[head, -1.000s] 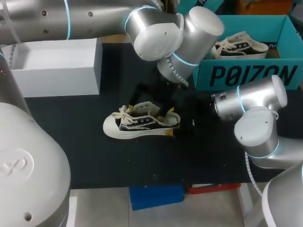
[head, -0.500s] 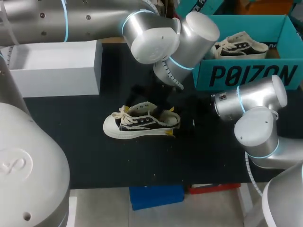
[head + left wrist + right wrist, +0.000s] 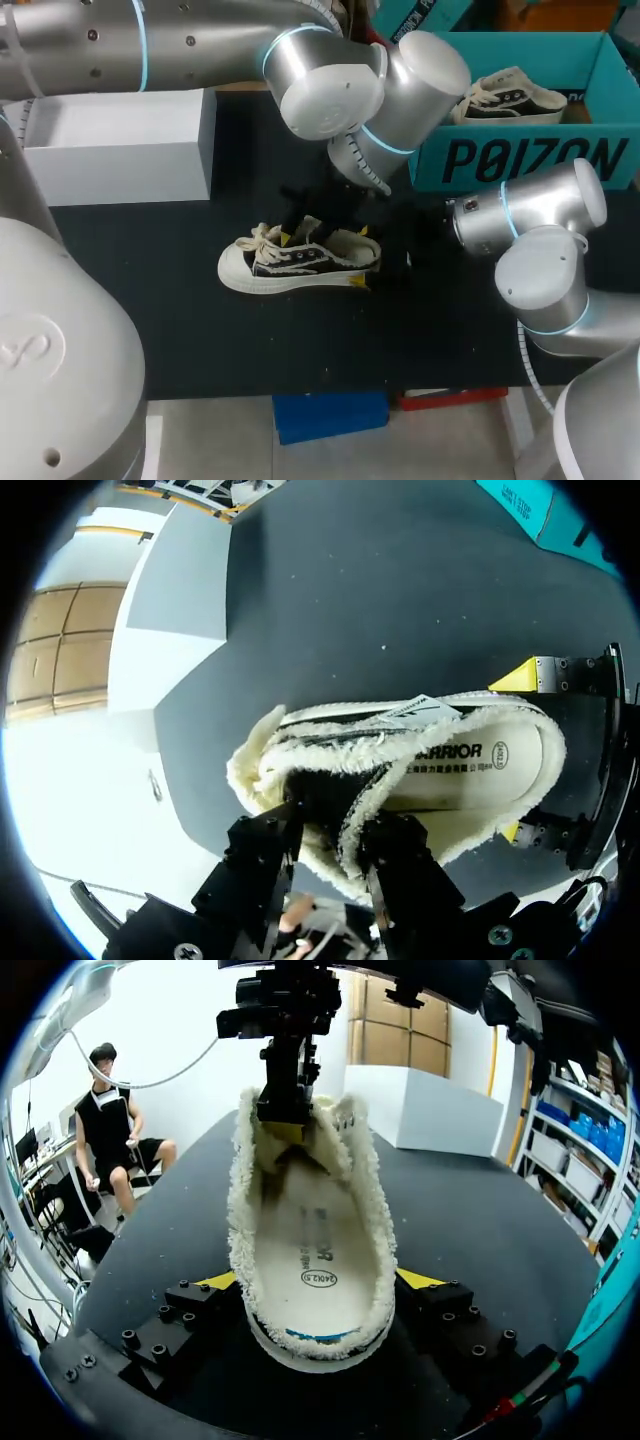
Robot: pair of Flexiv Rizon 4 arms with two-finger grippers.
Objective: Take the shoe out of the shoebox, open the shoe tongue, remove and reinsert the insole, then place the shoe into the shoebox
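Observation:
A black low-top shoe (image 3: 300,262) with cream fleece lining and white sole lies on the black table, toe to the left. Its pale insole (image 3: 315,1255) shows inside. My left gripper (image 3: 300,232) comes down from above over the laces. In the left wrist view its dark fingers (image 3: 265,850) pinch the fleecy tongue (image 3: 340,800) from both sides. My right gripper (image 3: 362,257) straddles the heel, a yellow tip pressed against each side of the shoe (image 3: 315,1250). The teal shoebox (image 3: 520,155) stands at the back right.
A second matching shoe (image 3: 505,100) lies in the teal shoebox. A white box (image 3: 120,150) stands at the back left. Bare black table lies in front of the shoe and to its left.
My left gripper's fingers have narrowed and come together on the tongue, shifting a little toward the laces. The shoe and my right gripper have stayed put.

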